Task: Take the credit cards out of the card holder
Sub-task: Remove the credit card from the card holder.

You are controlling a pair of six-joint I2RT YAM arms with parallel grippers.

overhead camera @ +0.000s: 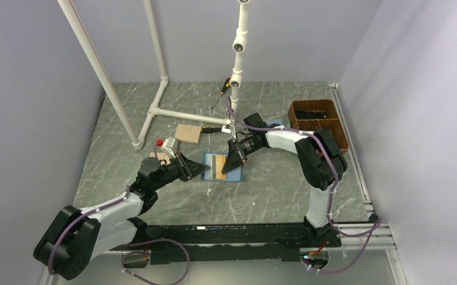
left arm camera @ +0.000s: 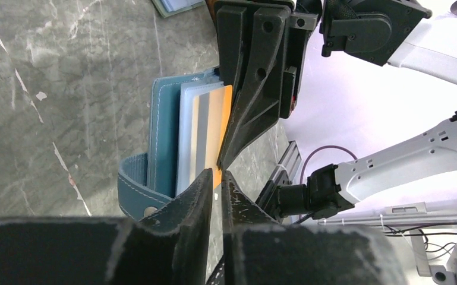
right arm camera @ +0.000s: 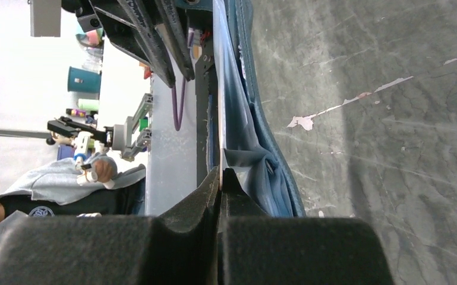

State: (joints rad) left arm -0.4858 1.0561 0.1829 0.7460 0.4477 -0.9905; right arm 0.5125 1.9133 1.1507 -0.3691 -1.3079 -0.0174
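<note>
Card holder (overhead camera: 238,176) lies open, inside up, on the grey table (overhead camera: 273,190) between the two grippers. Its long axis runs left-right across the table, and a snap strap (left arm camera: 135,193) curls off the end by the left gripper. In it sit the credit cards (overhead camera: 218,166), overlapped so they show as pale blue, grey and orange strips with their long sides running near-to-far. Left gripper (overhead camera: 204,169) is at the holder's left edge with its jaws almost together. Only a thin slit is left, with a bit of the orange card showing in it, and I can't tell if it is pinched. Right gripper (overhead camera: 230,167) comes down on the holder's right half, with its jaws closed on a thin pale card edge, seen edge-on in the right wrist view. A brown crate (overhead camera: 340,127) stands well right of the holder and farther back; its inside is dark and the contents are unclear. A tan block (overhead camera: 188,133) lies behind and left of the holder, near a white pipe frame (overhead camera: 154,110).
</note>
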